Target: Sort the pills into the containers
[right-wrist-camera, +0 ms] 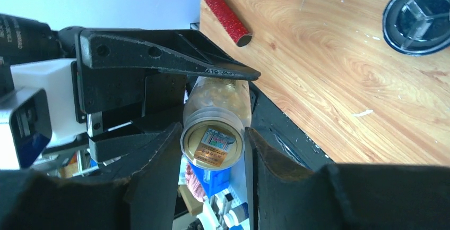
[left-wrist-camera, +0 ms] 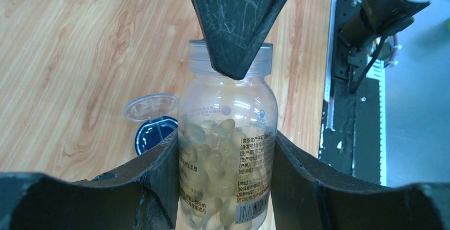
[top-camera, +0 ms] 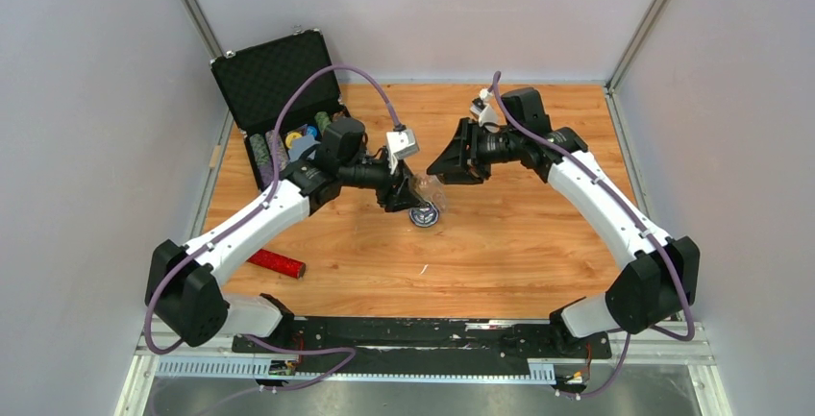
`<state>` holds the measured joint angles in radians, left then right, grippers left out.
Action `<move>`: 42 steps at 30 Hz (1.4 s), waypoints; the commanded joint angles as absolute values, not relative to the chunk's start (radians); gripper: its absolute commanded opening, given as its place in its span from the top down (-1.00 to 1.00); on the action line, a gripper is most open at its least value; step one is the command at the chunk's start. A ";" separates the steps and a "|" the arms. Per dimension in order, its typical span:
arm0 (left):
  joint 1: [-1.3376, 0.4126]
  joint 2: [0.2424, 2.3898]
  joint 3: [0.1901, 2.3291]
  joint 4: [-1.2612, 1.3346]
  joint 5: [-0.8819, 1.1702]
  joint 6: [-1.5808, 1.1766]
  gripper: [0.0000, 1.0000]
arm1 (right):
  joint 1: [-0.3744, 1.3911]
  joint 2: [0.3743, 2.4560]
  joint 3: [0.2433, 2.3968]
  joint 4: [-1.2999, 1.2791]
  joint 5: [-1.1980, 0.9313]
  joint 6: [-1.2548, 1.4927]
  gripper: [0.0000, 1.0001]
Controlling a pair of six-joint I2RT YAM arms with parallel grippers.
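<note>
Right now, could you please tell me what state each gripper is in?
Left gripper: closed on the clear plastic bottle of yellowish capsules, at its body.
Right gripper: closed around the same bottle's mouth end.

**Three Cameras, One Table**

The top camera sits up high and looks down on the whole table (top-camera: 538,243). The left wrist camera looks along the bottle (left-wrist-camera: 228,134), very close. The right wrist camera looks at its end, very close too. All three see the round dish (top-camera: 425,214).
</note>
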<state>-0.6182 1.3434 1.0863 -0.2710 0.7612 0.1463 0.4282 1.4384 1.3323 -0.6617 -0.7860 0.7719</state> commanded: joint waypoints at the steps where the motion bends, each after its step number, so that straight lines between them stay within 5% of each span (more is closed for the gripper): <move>1: -0.619 1.264 1.105 -0.130 0.843 0.015 1.00 | 0.434 1.409 1.340 -0.559 -0.925 0.687 0.84; 4: -0.618 1.258 1.100 -0.122 0.908 0.007 1.00 | 0.434 1.391 1.336 -0.534 -1.026 0.531 1.00; 13: -0.617 1.296 1.152 -0.247 1.027 -0.002 1.00 | 0.436 1.312 1.273 -0.473 -1.096 0.256 0.93; 15: -0.617 1.294 1.148 -0.245 1.006 0.033 1.00 | 0.436 1.302 1.266 -0.481 -0.923 0.300 -0.75; 16: -0.617 1.293 1.147 -0.249 0.977 0.057 1.00 | 0.435 1.295 1.263 -0.490 -0.837 0.337 -0.97; 18: -0.617 1.290 1.141 -0.256 0.910 0.099 1.00 | 0.431 1.291 1.280 -0.524 -0.749 0.440 -1.00; 21: -0.618 1.300 1.134 -0.267 0.796 0.169 1.00 | 0.431 1.299 1.278 -0.532 -0.733 0.628 -1.00; 25: -0.619 1.316 1.132 -0.274 0.710 0.256 1.00 | 0.432 1.346 1.248 -0.537 -0.749 0.854 -0.64; 33: -0.619 1.316 1.122 -0.274 0.691 0.285 1.00 | 0.434 1.398 1.281 -0.543 -0.770 0.922 -0.36; 42: -0.619 1.290 1.089 -0.250 0.702 0.209 1.00 | 0.436 1.426 1.315 -0.524 -0.847 0.850 0.71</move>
<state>-0.6151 1.3197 1.0874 -0.2981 0.6865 0.2401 0.4328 1.4296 1.2629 -0.5484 -0.7963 0.8948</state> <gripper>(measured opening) 0.608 0.344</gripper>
